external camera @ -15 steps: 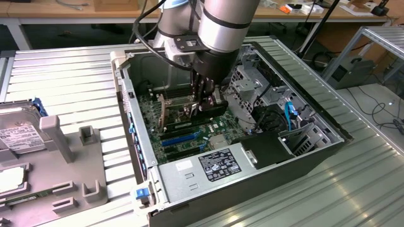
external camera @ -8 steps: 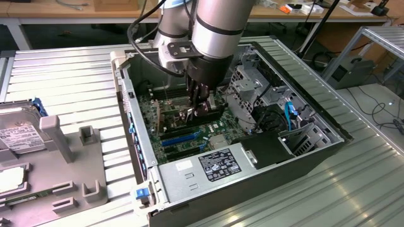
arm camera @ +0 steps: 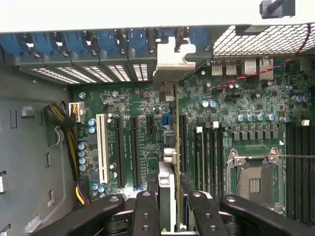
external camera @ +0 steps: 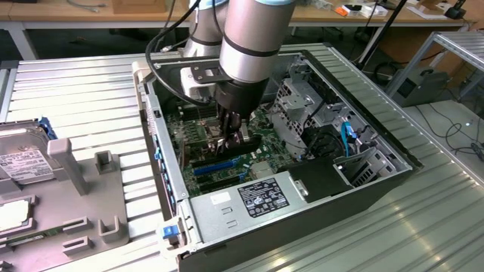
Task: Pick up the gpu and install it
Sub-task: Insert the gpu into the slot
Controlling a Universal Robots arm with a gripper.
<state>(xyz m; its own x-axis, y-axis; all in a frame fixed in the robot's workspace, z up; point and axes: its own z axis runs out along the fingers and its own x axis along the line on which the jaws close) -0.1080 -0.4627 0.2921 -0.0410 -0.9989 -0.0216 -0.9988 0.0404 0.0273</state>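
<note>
Inside the open grey metal computer case (external camera: 355,187), the black two-fingered gripper (external camera: 230,140) is clamped on the thin, flat gpu (external camera: 198,148), upright over the green motherboard (external camera: 261,122). The wrist view adds the gripper (arm camera: 173,201) holding the gpu (arm camera: 176,147) edge-on, its silver bracket (arm camera: 172,66) near the rear slot wall.

An open computer case (external camera: 378,187) lies on a table (external camera: 83,96). Inside it, the end effector (external camera: 230,141) holds the gpu (arm camera: 172,162) upright over the motherboard (arm camera: 246,142). A hard drive (external camera: 19,158) sits at the exterior view's left.
</note>
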